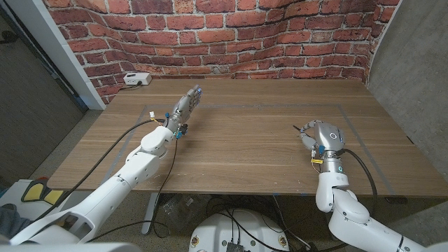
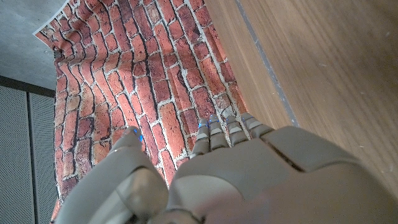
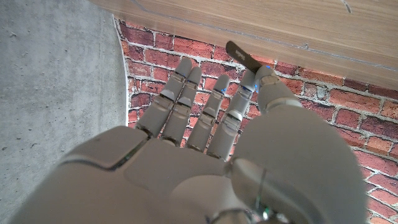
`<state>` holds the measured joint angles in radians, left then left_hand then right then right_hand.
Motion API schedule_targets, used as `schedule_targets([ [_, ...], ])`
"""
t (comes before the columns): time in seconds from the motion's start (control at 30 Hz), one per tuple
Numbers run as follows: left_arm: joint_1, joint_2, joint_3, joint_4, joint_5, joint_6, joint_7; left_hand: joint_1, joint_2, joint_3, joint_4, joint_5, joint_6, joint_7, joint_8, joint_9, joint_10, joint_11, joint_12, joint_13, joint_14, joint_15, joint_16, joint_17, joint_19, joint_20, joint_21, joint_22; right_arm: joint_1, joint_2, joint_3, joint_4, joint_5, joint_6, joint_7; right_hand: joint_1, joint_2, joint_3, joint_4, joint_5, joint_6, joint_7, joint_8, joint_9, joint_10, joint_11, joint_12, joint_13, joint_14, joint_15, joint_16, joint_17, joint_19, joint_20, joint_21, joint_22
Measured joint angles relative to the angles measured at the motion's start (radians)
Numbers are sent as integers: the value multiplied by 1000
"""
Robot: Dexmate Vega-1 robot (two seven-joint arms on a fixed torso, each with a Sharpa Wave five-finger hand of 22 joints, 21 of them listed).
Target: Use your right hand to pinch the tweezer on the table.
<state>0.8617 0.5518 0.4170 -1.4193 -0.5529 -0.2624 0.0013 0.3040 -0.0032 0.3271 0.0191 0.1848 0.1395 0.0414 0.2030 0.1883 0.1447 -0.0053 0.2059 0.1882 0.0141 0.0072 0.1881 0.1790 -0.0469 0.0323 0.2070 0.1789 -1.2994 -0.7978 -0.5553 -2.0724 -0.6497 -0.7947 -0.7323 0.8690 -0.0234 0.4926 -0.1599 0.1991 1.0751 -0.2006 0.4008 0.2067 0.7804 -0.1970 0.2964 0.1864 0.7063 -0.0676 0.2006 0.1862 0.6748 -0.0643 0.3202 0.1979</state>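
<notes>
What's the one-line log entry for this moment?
right hand: pinches tweezer | left hand: raised, holds nothing | table: wooden

A robot test lab, by the look: a bare wooden table (image 1: 238,133) before a printed brick backdrop (image 1: 231,35) (visibly rippled), grey panels beside the backdrop.

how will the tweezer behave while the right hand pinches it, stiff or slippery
The tweezer looks like a thin, dark flat strip, so probably light and springy rather than floppy. Its narrow smooth surface could slip or twist between the fingertips of the right hand. Being flat, it should not roll if dropped on the table.
</notes>
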Motion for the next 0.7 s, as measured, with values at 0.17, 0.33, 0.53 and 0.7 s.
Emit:
schedule_targets([
  [0.17,-3,-1,0,6,-1,-1,-3,0,0,0,0,0,0,0,0,0,0,0,0,0,0,0,0,0,0,0,0,0,-1,0,1,0,-1,1,4,0,0,0,0,0,-4,-4,0,-2,0,0,0,0,0,0,0,0,0,0,0,0],
  [0.33,-7,-3,1,13,-2,-3,-6,0,0,0,0,0,0,0,0,0,0,0,0,0,0,0,0,0,0,0,0,0,-1,0,2,-2,-1,2,11,0,0,0,0,0,-5,-5,-6,-4,3,-3,0,0,0,0,-5,0,0,0,0,0],
  [0.53,-13,-7,3,21,-2,-5,-11,10,-10,0,0,0,0,0,0,0,0,0,0,0,0,0,0,0,0,0,0,0,0,4,3,-3,-1,2,16,0,0,0,0,0,-11,-11,-7,-5,3,-3,-4,0,0,0,-5,0,0,0,0,0],
  [0.7,-18,-8,5,26,-2,-5,-14,10,-10,0,0,0,0,0,0,0,0,0,0,0,0,0,0,0,0,0,0,0,0,6,4,-3,-1,2,17,0,0,0,0,0,-11,-11,-12,-5,3,-3,-4,0,0,0,-9,0,0,0,0,0],
])
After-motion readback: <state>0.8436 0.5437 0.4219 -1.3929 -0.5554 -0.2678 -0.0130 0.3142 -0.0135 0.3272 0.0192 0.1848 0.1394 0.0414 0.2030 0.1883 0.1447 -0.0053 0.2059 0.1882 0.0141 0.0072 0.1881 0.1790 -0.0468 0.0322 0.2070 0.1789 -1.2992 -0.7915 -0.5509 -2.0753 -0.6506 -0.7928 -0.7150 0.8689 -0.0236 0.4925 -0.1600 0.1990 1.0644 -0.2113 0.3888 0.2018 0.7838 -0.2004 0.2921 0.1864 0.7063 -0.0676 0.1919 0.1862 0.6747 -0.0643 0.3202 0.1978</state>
